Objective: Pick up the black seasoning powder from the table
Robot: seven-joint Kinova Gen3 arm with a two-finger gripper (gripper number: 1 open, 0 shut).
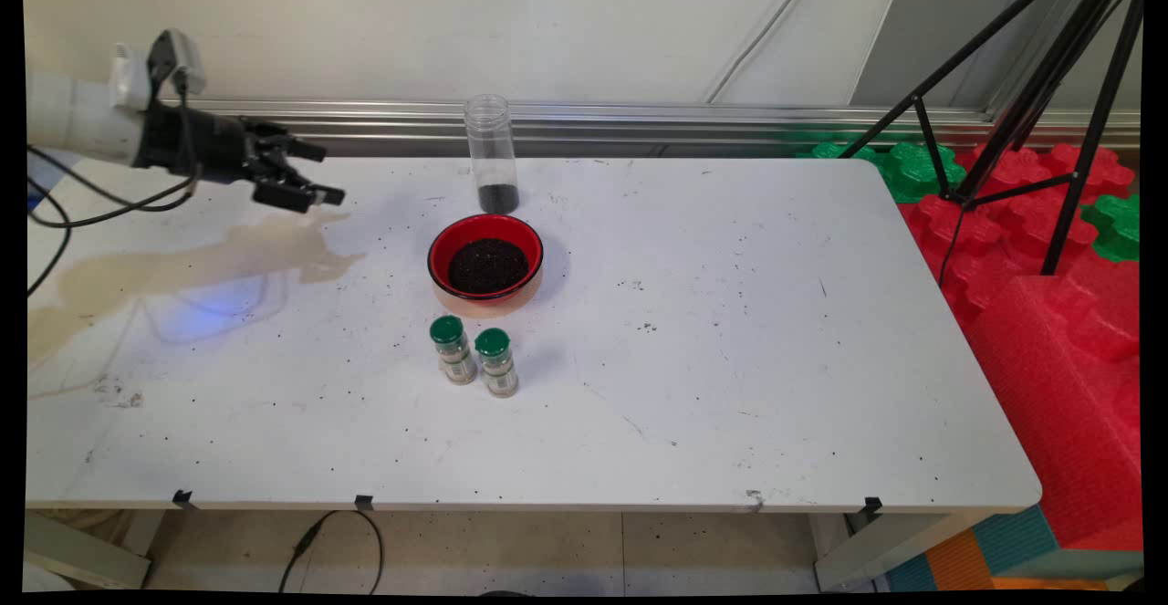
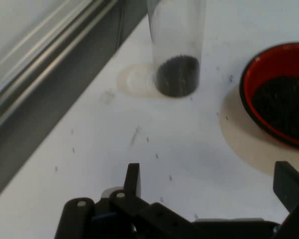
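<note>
My gripper [image 1: 315, 174] is hanging over the far left of the table [image 1: 730, 359], fingers spread apart and holding nothing. Closest thing is the clear jar [image 1: 491, 153] at the far edge (dark grains in the bottom). Just nearer than the jar is a red bowl [image 1: 485, 256] of dark stuff, then two green-capped bottles [image 1: 474, 356] side by side.
</note>
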